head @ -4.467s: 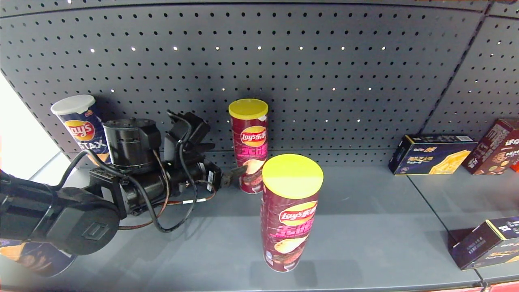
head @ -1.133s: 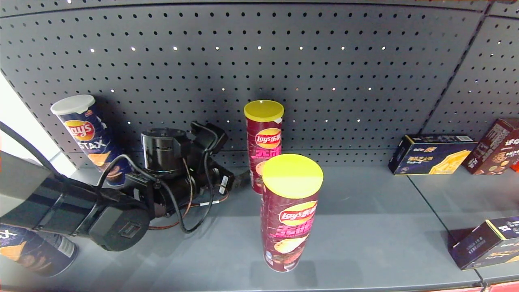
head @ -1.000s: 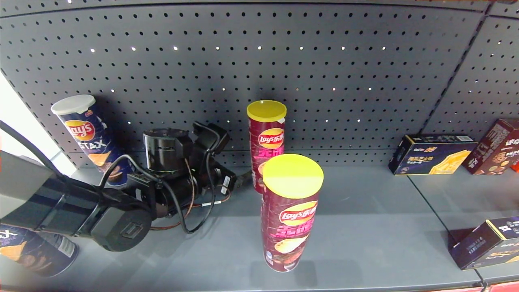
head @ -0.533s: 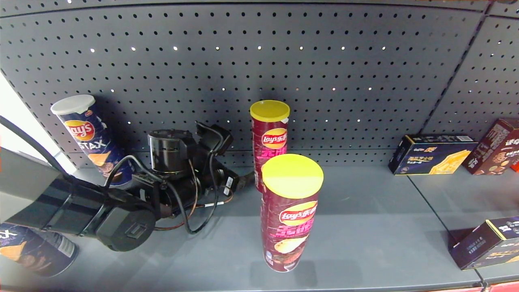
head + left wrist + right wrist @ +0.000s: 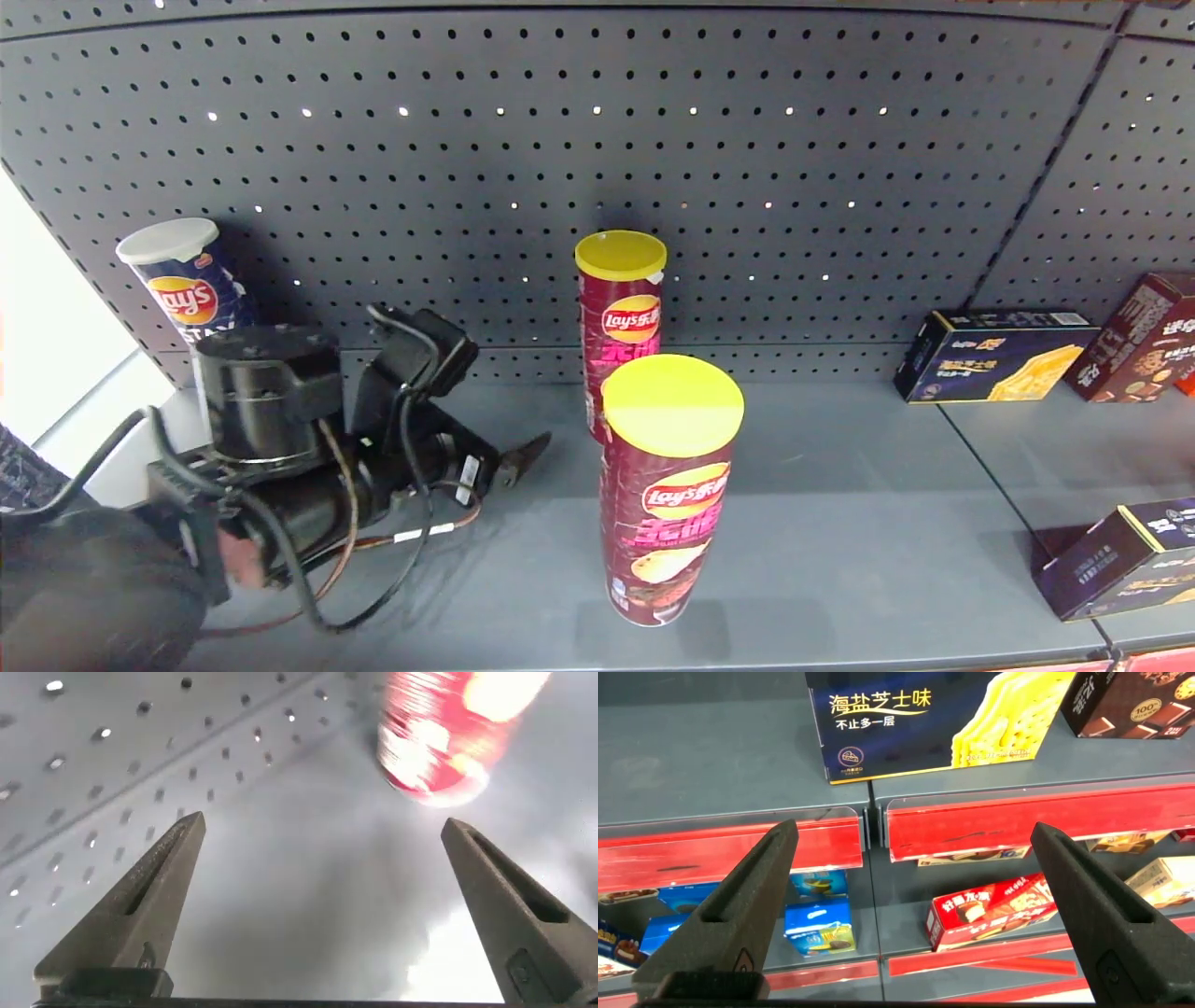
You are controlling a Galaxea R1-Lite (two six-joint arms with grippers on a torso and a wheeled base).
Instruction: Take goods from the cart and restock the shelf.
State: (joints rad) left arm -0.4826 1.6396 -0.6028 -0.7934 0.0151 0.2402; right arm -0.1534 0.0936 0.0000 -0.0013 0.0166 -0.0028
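Note:
Two maroon chip cans with yellow lids stand upright on the grey shelf (image 5: pixel 840 485). The rear can (image 5: pixel 621 313) is against the pegboard; the front can (image 5: pixel 667 495) stands near the shelf edge. My left gripper (image 5: pixel 519 455) hovers low over the shelf, left of both cans and clear of them. In the left wrist view it (image 5: pixel 322 823) is open and empty, with the rear can (image 5: pixel 439 737) blurred a short way beyond its fingertips. My right gripper (image 5: pixel 915 829) is open and empty, facing lower shelf fronts.
A blue chip can (image 5: pixel 187 280) with a white lid leans at the back left, behind my left arm. Dark snack boxes (image 5: pixel 994 355) lie at the right, one (image 5: pixel 1116 558) by the front edge. The right wrist view has red price rails (image 5: pixel 990 817) and a dark blue box (image 5: pixel 924 719).
My left gripper pushed the rear maroon can rightward along the back and drew back to the left. The can stays upright by the pegboard.

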